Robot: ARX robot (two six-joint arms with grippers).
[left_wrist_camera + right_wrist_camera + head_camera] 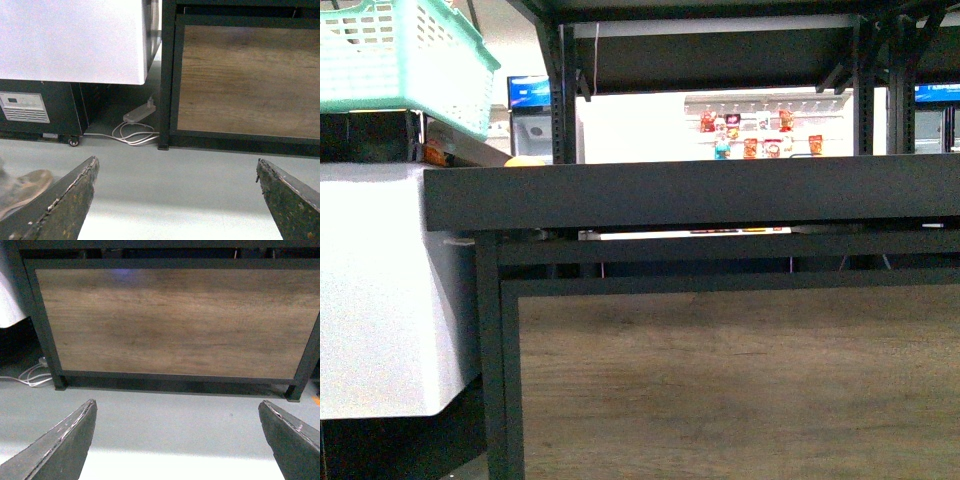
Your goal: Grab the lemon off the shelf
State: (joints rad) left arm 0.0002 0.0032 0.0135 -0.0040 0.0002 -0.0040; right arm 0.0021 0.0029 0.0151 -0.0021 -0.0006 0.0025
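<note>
The shelf is a black metal rack with a wide dark raised-rim tray (pixel 690 190) and a wood-look lower panel (pixel 740 380). It fills the front view, and the panel also shows in the left wrist view (pixel 250 80) and the right wrist view (pixel 175 320). A small yellow rounded top (pixel 525 160), possibly the lemon, peeks over the tray rim at the left; the tray's inside is hidden. My left gripper (pixel 176 161) and right gripper (pixel 177 403) are both open and empty, low over the grey floor and facing the panel. Neither arm shows in the front view.
A white cabinet (pixel 380 290) stands left of the rack and also shows in the left wrist view (pixel 70 40). A teal basket (pixel 400 60) sits above it. White cables (pixel 135 132) lie on the floor by the rack's leg. A brown shoe-like shape (pixel 20 187) is nearby.
</note>
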